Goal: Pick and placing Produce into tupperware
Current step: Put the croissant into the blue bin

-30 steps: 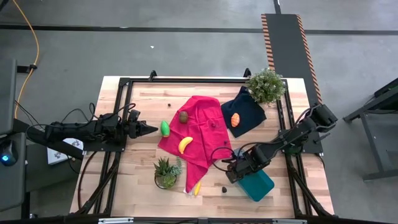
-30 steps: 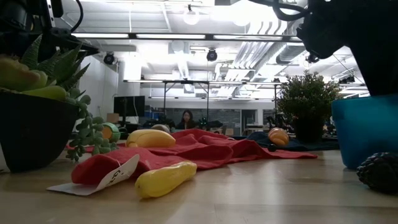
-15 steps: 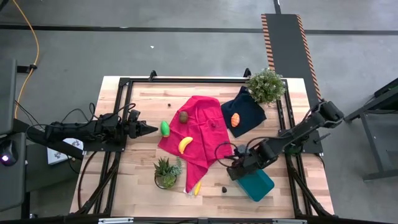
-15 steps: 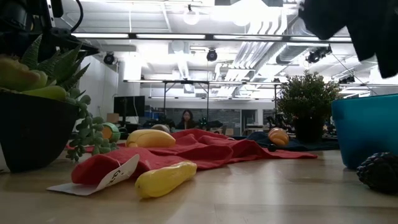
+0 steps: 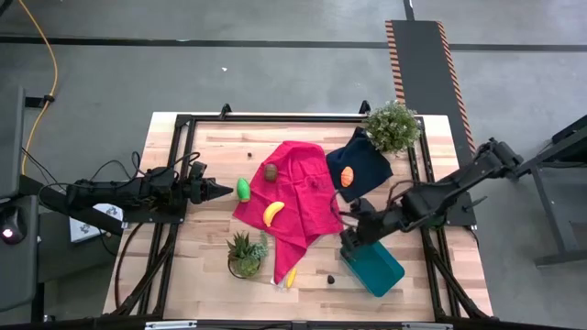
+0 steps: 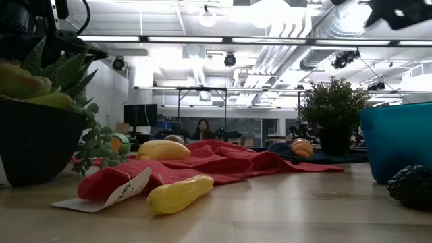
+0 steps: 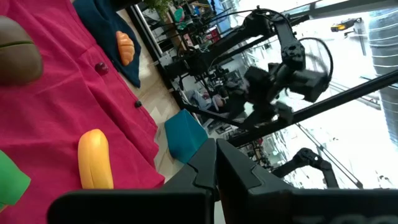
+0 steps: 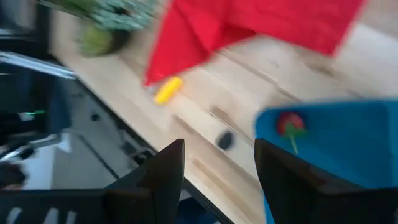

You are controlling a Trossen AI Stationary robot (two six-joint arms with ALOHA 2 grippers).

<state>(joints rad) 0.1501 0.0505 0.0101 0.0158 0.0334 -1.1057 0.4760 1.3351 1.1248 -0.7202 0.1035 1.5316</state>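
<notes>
The teal tub (image 5: 371, 266) stands near the table's front right; in the right wrist view (image 8: 348, 143) a small red piece (image 8: 289, 122) lies inside it. My right gripper (image 5: 353, 233) is open and empty above the tub's left far corner. A green piece (image 5: 243, 189) lies on the wood. A brown piece (image 5: 271, 171) and a banana (image 5: 273, 213) lie on the red cloth (image 5: 293, 197). An orange piece (image 5: 348, 176) lies on the navy cloth (image 5: 359, 165). A second banana (image 5: 291, 277) lies near the front edge. My left gripper (image 5: 223, 191) is shut and empty just left of the green piece.
A succulent in a dark pot (image 5: 245, 254) stands front left of the red cloth. A leafy plant (image 5: 393, 126) stands at the far right corner. A small dark object (image 5: 330, 275) lies on the wood left of the tub. A black frame (image 5: 183, 119) rims the table.
My right gripper has risen from the tub's left end and moved a little toward the far edge; in the low view it has gone up out of the picture. The tub and the produce have stayed in place.
</notes>
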